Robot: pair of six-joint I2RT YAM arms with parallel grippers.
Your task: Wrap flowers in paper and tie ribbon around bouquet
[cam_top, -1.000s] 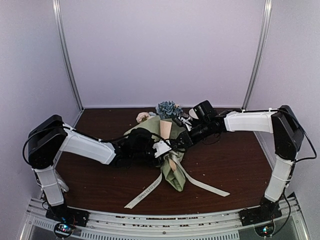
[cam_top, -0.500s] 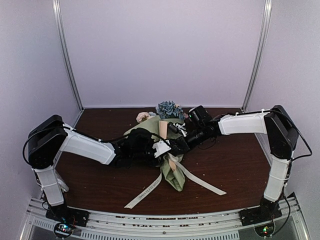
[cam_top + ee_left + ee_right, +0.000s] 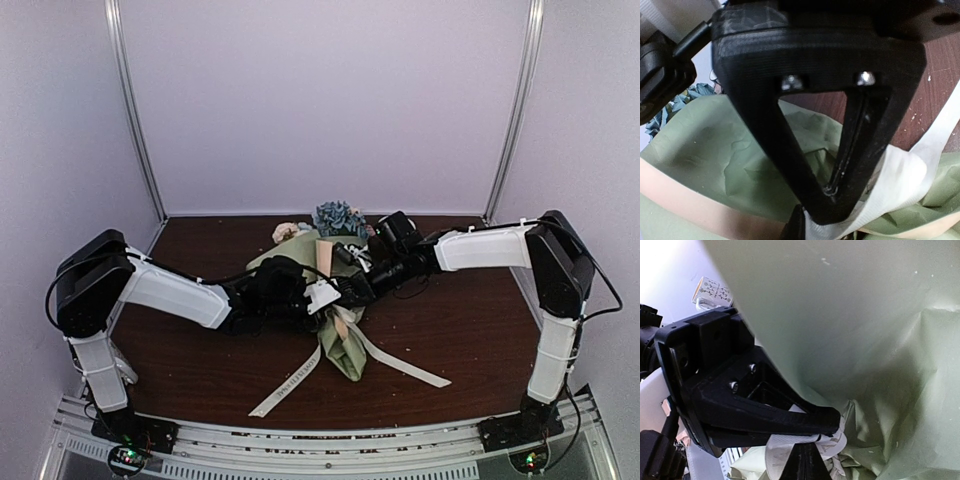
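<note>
The bouquet (image 3: 335, 300) lies on the table, a cone of sage-green paper (image 3: 346, 352) with the flowers (image 3: 338, 218) showing blue and pink at its far end. The cream ribbon (image 3: 300, 380) crosses the cone's middle, its two tails trailing toward the front. My left gripper (image 3: 340, 300) reaches in from the left, shut on the ribbon (image 3: 900, 175) at its tip (image 3: 827, 209) over the paper (image 3: 715, 150). My right gripper (image 3: 354, 289) meets it from the right. Its fingertips (image 3: 807, 449) are shut on a fold of ribbon (image 3: 785, 450) just below the left gripper (image 3: 832, 421), against the paper (image 3: 865, 315).
The brown table (image 3: 190, 350) is ringed by pale walls with metal posts (image 3: 135, 120) at the back corners. A metal rail (image 3: 320, 450) runs along the front edge. Black cables loop over both forearms near the bouquet. Small crumbs dot the table on the right.
My right gripper has slid left to the middle of the bouquet and shut there at the ribbon. The left gripper has held its place, still shut.
</note>
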